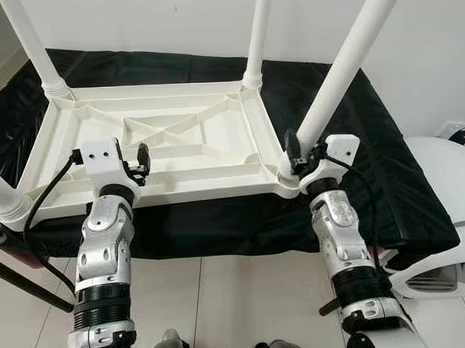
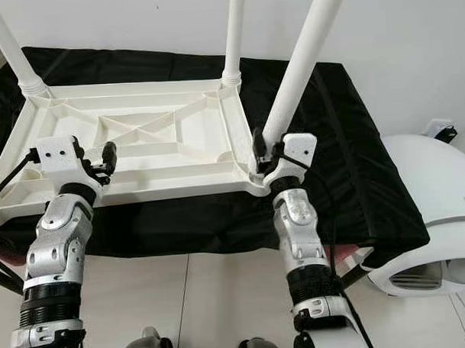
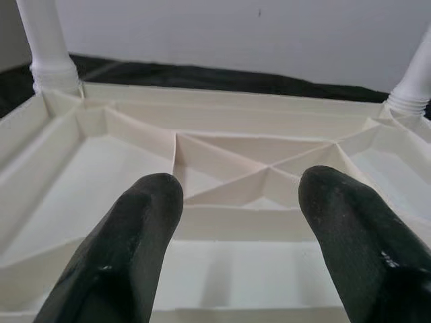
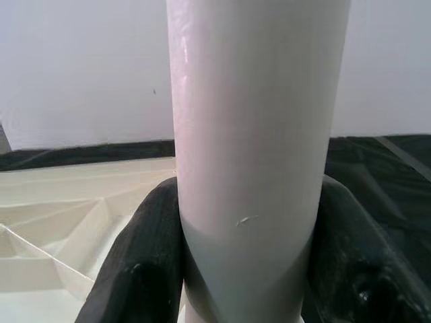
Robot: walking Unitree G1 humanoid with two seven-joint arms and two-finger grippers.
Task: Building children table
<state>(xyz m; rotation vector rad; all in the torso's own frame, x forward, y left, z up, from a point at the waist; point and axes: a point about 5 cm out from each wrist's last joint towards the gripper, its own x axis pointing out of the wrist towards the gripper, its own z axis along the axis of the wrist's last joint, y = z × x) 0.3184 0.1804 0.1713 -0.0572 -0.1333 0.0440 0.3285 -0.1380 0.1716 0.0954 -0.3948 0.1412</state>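
Observation:
A white plastic children's table (image 1: 189, 193) lies upside down on a black-covered surface, ribbed underside up. Its legs stand in the corners: far left leg (image 1: 31, 43), far right leg (image 1: 258, 43), near left leg (image 1: 4, 196) and near right leg (image 1: 343, 71). My right gripper (image 1: 293, 160) is shut on the near right leg (image 4: 249, 121) just above its socket, a black finger (image 4: 145, 249) pressed against each side. My left gripper (image 1: 144, 163) hovers open over the table's near rim, left of centre, its fingers (image 3: 135, 229) apart with the cross ribs (image 3: 262, 168) beyond them.
The black cloth (image 1: 385, 176) covers a low platform against a white wall. A white rounded object (image 1: 440, 212) stands close on the right. A dark rod (image 1: 22, 284) slants over the tiled floor (image 1: 229, 296) at the near left.

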